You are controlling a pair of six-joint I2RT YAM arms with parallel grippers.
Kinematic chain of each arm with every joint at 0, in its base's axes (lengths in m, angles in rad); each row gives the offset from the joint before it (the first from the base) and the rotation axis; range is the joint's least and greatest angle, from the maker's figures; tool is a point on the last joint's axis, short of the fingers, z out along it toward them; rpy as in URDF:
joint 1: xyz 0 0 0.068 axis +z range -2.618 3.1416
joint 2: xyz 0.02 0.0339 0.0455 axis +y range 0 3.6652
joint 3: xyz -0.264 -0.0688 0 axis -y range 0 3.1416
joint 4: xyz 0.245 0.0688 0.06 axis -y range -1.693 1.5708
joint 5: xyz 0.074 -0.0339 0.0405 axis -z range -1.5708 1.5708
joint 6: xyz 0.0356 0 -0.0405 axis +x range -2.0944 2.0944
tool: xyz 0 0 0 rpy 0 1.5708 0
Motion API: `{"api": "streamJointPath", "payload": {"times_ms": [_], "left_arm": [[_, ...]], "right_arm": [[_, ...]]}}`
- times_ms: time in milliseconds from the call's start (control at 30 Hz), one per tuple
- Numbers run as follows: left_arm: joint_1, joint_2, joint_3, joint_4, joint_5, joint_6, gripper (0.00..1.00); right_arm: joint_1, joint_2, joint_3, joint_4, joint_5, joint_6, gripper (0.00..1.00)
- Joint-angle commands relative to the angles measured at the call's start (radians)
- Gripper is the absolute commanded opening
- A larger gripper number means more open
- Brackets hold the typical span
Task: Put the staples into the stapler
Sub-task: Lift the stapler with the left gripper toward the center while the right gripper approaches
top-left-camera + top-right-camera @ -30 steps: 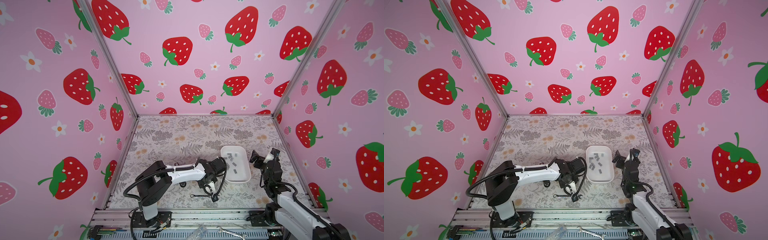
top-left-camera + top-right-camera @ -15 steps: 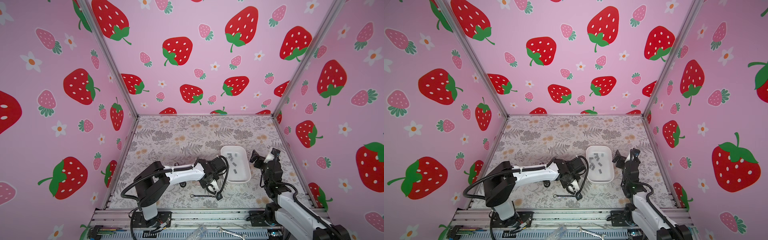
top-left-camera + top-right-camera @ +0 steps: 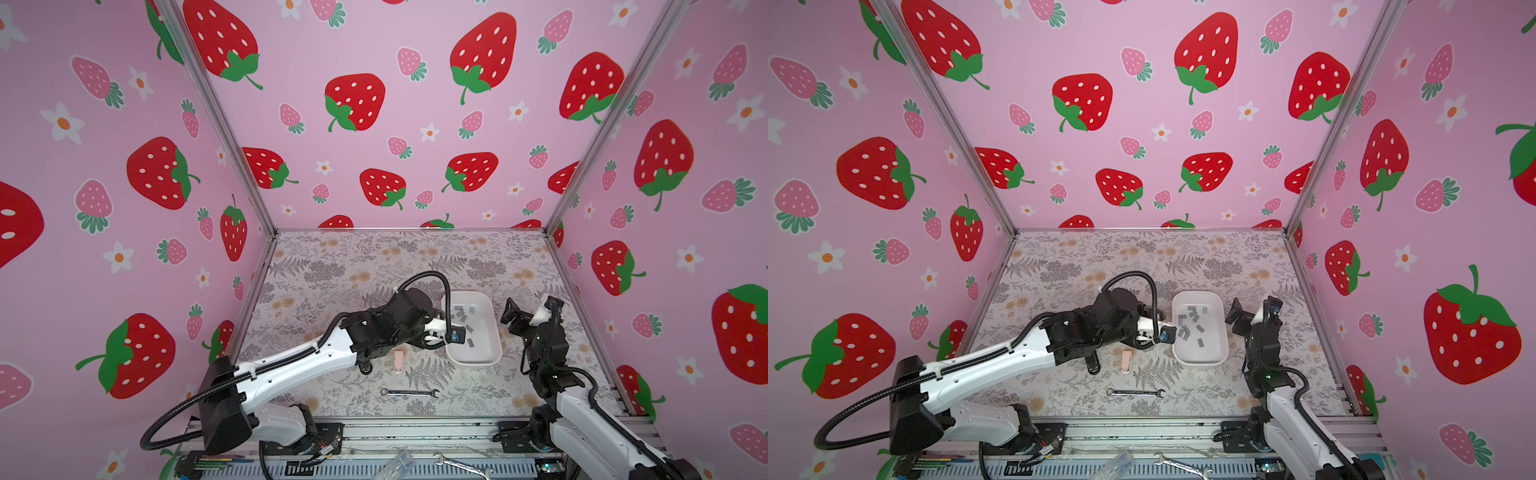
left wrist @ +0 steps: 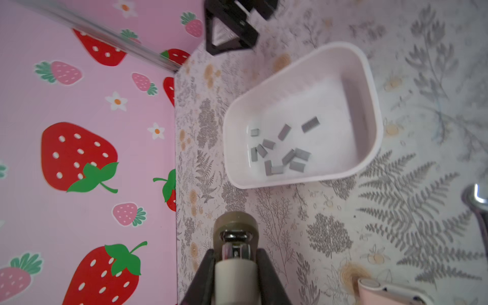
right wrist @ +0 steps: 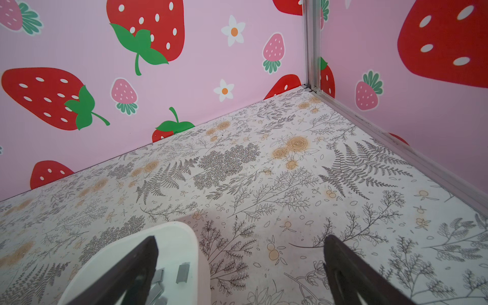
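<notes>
- Strawberry-print pink walls (image 3: 374, 104) box in a floral worktop (image 3: 340, 266) in both top views. The grey ferns and tan blooms make a busy ground.
- In both top views the staples (image 3: 461, 318) lie loose in a white tray (image 3: 473, 362) right of centre. My left gripper (image 3: 451, 332) is at the tray's left rim, with its jaws pressed on a load too small to read here. My right gripper (image 3: 513, 320) waits just right of the tray with its jaws spread and empty. A pink item (image 3: 399, 360) and a wrench (image 3: 409, 392) lie at lower centre, apart from each other.
- Left wrist view: at lower centre the jaws pinch a small pale object (image 4: 235, 266) with a dull rounded cap and chrome beneath it. I take it for the stapler but cannot be sure, since the pink item (image 4: 388, 290) at lower right looks similar. The staples (image 4: 280, 150) are scattered toward the tray's lower-left end, and several are touching.
- Right wrist view: the spread jaws frame the bottom edge, one of them over the tray corner (image 5: 184, 229) beside a few staples (image 5: 182, 272).
- Risks as I judge them: the strips are thin and lie flat on a slick floor, so closing on one may skid it away or lift two at once. A jaw catching the rim could shove the tray. A strip dropped on this grey pattern would be hard to find.
</notes>
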Motion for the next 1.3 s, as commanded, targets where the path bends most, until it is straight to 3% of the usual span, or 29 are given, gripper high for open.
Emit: {"api": "streamJointPath", "payload": {"times_ms": [0,200,333,433,567,633,700,1000,1267], "left_arm": [[0.039,-0.111,-0.054,0.091,0.031,-0.448,0.00],[0.094,-0.297,-0.311,0.248,0.117,-0.793,0.00],[0.163,-0.372,-0.499,0.370,0.197,-0.845,0.00],[0.236,-0.379,-0.628,0.520,0.237,-0.870,0.00],[0.347,-0.315,-0.614,0.508,0.418,-0.851,0.00],[0.347,-0.288,-0.597,0.482,0.428,-0.809,0.00],[0.349,-0.271,-0.597,0.489,0.372,-0.828,0.00],[0.358,-0.087,-0.531,0.523,0.401,-0.795,0.00],[0.346,-0.182,-0.554,0.502,0.478,-0.801,0.00]], "right_arm": [[0.004,-0.025,-0.011,0.002,-0.007,0.001,0.99],[0.004,-0.026,-0.013,0.011,-0.038,-0.012,0.99],[0.005,0.010,0.023,-0.005,-0.090,-0.033,0.98],[0.027,0.025,0.100,-0.116,-0.151,-0.012,0.93],[0.188,0.028,0.178,-0.220,-0.130,-0.001,0.93],[0.276,0.047,0.209,-0.256,-0.085,0.001,0.93],[0.354,0.073,0.235,-0.275,-0.047,0.006,0.93],[0.579,0.086,0.324,-0.344,0.055,0.008,0.93],[0.689,-0.024,0.311,-0.356,0.043,0.051,0.89]]}}
